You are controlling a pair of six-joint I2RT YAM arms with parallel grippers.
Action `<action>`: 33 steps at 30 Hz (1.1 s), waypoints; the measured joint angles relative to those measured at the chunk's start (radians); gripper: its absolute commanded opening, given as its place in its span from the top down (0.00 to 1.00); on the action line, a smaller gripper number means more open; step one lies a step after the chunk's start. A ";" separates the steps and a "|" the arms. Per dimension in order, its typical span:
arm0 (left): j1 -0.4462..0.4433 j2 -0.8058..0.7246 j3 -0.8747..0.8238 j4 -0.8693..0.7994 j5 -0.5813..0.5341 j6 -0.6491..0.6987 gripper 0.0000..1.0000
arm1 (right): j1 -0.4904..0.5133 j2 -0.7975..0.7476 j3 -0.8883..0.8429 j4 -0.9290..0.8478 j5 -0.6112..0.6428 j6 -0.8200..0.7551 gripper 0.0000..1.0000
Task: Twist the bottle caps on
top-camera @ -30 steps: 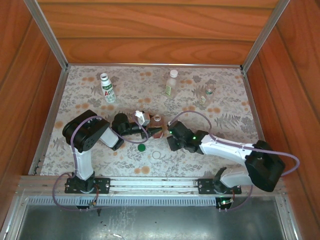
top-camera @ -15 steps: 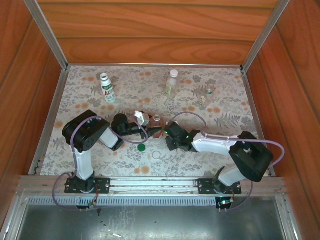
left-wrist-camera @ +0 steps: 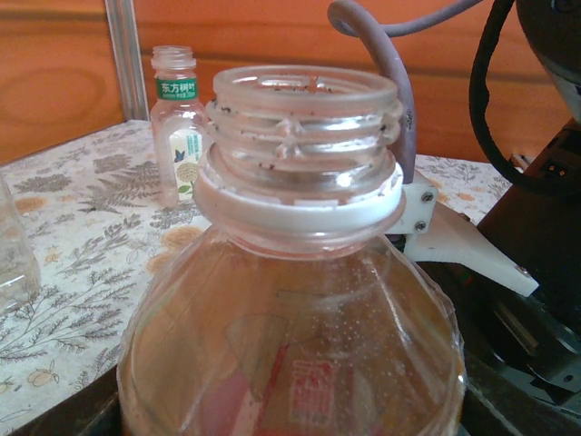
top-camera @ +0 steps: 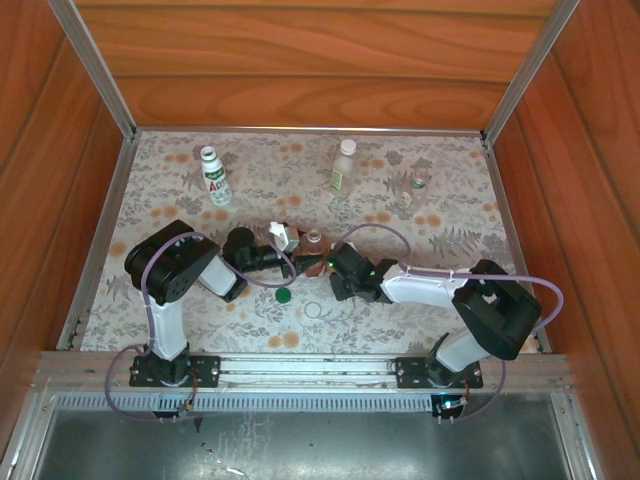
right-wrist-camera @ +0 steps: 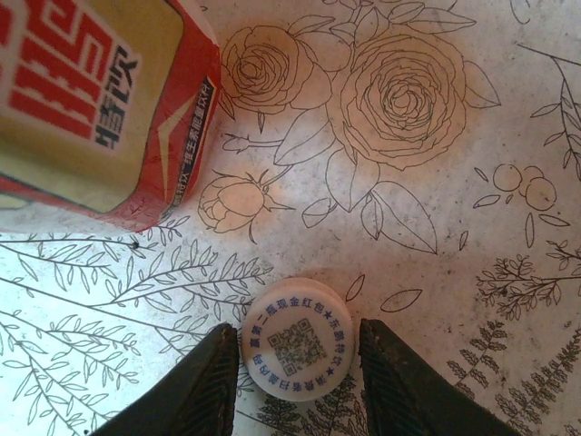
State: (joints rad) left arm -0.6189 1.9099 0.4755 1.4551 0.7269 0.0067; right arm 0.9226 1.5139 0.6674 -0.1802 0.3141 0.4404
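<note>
Cap: white, with a ring of blue print and a QR code on top, lying flat on the surface. Right wrist view: my right jaws stand either side of it, set barely wider than the cap, with a sliver of gap on one side. Amber bottle, red label, just beyond. Left wrist view adds the bottle's neck: bare threads, white collar ring. Left jaws: can't tell if they grip. Top view: green cap lies apart, nearer the bases.
</note>
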 measured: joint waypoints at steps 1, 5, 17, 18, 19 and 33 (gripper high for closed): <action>0.000 0.000 0.000 0.000 0.000 0.000 0.40 | 0.000 0.000 0.000 0.001 0.000 0.000 0.58; 0.000 0.000 0.000 0.000 0.001 0.000 0.40 | 0.000 0.000 0.000 0.004 0.000 0.000 0.62; 0.002 0.000 0.000 0.000 0.003 0.000 0.40 | 0.000 -0.011 0.002 -0.008 -0.001 0.002 0.70; 0.002 0.000 0.000 0.000 0.003 0.000 0.40 | 0.000 -0.021 0.002 -0.022 -0.001 0.002 0.69; 0.002 0.000 0.000 0.000 0.003 0.000 0.40 | 0.000 -0.035 0.005 -0.038 -0.002 0.002 0.70; 0.002 0.000 0.000 0.000 0.003 0.000 0.40 | 0.000 -0.224 0.328 -0.434 -0.112 -0.055 0.68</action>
State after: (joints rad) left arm -0.6170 1.9099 0.4755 1.4548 0.7300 0.0067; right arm 0.9222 1.2896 0.9951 -0.6140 0.2024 0.3851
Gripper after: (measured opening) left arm 0.605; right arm 0.319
